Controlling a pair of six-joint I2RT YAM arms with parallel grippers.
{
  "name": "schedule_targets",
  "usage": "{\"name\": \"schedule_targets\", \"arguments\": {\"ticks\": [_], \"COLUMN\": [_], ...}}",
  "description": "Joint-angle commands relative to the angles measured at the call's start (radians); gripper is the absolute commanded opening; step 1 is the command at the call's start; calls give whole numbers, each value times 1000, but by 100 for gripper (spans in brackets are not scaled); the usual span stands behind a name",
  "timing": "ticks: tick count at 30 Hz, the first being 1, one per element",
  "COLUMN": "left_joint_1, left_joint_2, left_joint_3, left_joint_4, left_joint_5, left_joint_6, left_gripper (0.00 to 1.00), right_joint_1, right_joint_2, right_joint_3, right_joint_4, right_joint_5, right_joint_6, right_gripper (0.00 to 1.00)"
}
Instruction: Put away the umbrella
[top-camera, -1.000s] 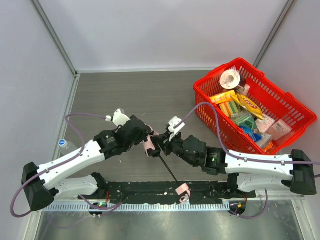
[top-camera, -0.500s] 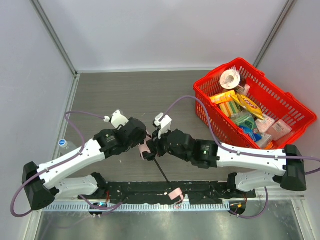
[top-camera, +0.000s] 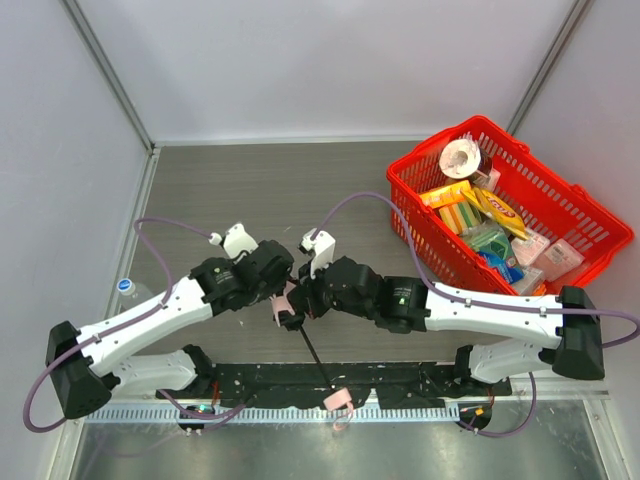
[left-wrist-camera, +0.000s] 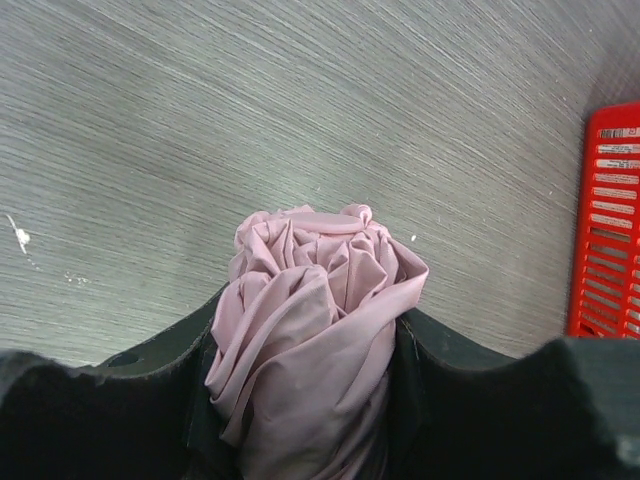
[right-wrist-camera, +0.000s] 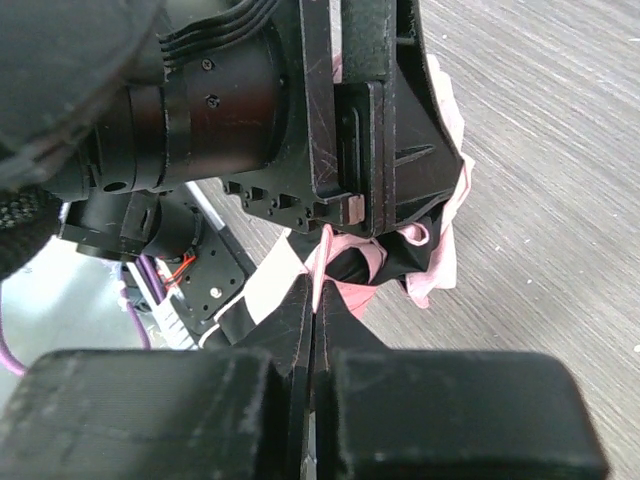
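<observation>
The umbrella's pale pink fabric (top-camera: 284, 304) is bunched between my two grippers near the table's front middle. Its thin black shaft (top-camera: 314, 358) slants toward the near edge and ends in the small pink handle (top-camera: 338, 402) over the base rail. My left gripper (top-camera: 279, 294) is shut on the fabric bundle (left-wrist-camera: 312, 300), which fills the gap between its jaws (left-wrist-camera: 310, 330). My right gripper (top-camera: 300, 304) faces it, jaws pressed together (right-wrist-camera: 318, 300) on a thin pink fold of the umbrella (right-wrist-camera: 322, 262). The wrist loop is not clearly seen.
A red basket (top-camera: 590, 215) full of packets and a tape roll stands at the right; its wall shows in the left wrist view (left-wrist-camera: 608, 220). A small bottle (top-camera: 125, 287) stands by the left wall. The black base rail (top-camera: 250, 378) runs along the near edge.
Both grippers have shifted left and nearer with the umbrella. The right arm has stretched further left, and the pink handle has slid left and down along the base rail.
</observation>
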Motion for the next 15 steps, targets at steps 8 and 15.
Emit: {"name": "schedule_targets", "arguments": {"ticks": [8, 15], "left_joint_1": [14, 13], "left_joint_2": [13, 16], "left_joint_3": [11, 14], "left_joint_4": [2, 14], "left_joint_5": [-139, -123], "left_joint_6": [10, 10], "left_gripper": [0, 0], "right_joint_1": [43, 43], "right_joint_2": [-22, -16], "right_joint_3": [33, -6], "right_joint_4": [389, 469], "right_joint_5": [-235, -224], "right_joint_6": [183, 244], "right_gripper": [7, 12]}}
